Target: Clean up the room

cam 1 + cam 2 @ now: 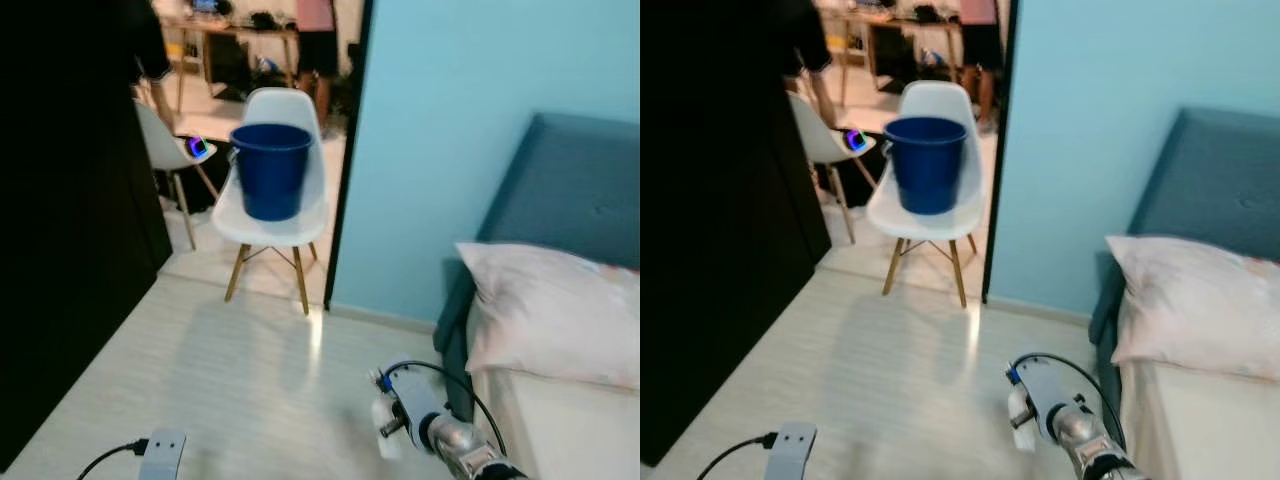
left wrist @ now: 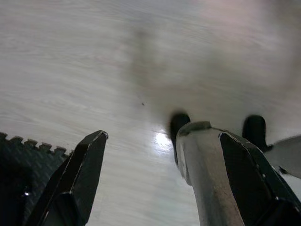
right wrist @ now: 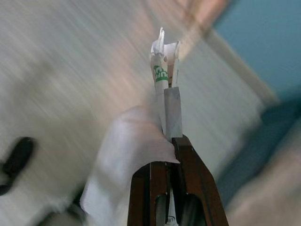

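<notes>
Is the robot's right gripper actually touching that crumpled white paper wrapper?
Touching. The right wrist view shows the right gripper with its fingers closed on the white paper wrapper, which sticks out past the tips.

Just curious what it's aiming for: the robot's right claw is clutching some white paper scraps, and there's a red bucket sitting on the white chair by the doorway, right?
Nearly. The bucket is blue, not red, as the left eye view shows. It does sit on the white chair by the doorway, and the right claw is shut on white paper scraps.
</notes>
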Available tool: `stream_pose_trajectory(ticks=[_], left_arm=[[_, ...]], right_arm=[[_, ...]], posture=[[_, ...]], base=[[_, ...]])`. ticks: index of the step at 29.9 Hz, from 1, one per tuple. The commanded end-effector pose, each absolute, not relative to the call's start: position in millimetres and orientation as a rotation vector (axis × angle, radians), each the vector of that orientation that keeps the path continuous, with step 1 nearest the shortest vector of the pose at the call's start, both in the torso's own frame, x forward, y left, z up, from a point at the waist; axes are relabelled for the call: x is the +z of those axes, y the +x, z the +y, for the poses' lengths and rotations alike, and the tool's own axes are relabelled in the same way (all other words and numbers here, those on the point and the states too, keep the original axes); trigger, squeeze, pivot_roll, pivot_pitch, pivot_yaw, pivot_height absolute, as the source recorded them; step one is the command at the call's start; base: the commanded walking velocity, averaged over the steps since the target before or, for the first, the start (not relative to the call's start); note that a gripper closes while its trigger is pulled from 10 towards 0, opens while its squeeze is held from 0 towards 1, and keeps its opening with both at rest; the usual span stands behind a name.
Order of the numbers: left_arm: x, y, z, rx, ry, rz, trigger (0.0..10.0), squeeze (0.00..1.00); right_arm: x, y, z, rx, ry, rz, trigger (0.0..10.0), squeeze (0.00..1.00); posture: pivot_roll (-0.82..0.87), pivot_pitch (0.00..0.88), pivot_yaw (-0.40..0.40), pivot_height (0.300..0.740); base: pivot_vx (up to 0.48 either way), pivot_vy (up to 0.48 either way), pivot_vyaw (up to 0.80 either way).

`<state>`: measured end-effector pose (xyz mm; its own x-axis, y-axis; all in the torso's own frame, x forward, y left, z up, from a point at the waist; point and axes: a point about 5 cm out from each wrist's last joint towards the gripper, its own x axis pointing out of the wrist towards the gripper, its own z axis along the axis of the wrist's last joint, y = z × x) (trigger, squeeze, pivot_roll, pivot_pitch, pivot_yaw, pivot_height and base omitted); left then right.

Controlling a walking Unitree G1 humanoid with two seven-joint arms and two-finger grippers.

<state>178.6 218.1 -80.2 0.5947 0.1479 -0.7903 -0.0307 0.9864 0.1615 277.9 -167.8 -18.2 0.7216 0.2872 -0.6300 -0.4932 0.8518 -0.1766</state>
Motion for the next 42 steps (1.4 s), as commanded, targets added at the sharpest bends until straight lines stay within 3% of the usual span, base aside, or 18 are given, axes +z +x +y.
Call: stream_pose_trajectory(ticks=[1,6,15,25,28,42], left_arm=[[-74,188,224,0.116,0.15,0.888,10.0,0.0],[-57,216,224,0.129,0.142,0.778,10.0,0.0],[-30,255,214,0.112,0.111,0.609,10.0,0.0],[-10,279,196,0.053,0.076,0.473,10.0,0.0],[-3,286,185,0.008,0.065,0.426,10.0,0.0],[9,297,175,-0.036,0.053,0.354,10.0,0.0]], right_arm=[[-6,289,-145,0.541,-0.288,0.54,10.0,0.0],[38,319,-120,0.684,-0.182,0.328,10.0,0.0],[91,351,-107,0.696,-0.078,0.112,10.0,0.0],[132,376,-107,0.547,0.08,-0.007,10.0,0.0],[154,386,-112,0.505,0.188,-0.071,10.0,0.0],[194,396,-120,0.481,0.208,-0.211,10.0,0.0]], posture=[[0.03,0.0,-0.067,0.74],[0.03,0.0,-0.062,0.74],[0.03,0.0,-0.062,0.74],[0.04,0.0,-0.061,0.74],[0.03,0.0,-0.061,0.74],[0.03,0.0,-0.063,0.74]], base=[[0.356,0.0,0.68],[0.36,0.0,0.66],[0.37,0.0,0.66],[0.379,0.0,0.13],[0.381,0.0,-0.8],[0.388,0.0,-0.8]])
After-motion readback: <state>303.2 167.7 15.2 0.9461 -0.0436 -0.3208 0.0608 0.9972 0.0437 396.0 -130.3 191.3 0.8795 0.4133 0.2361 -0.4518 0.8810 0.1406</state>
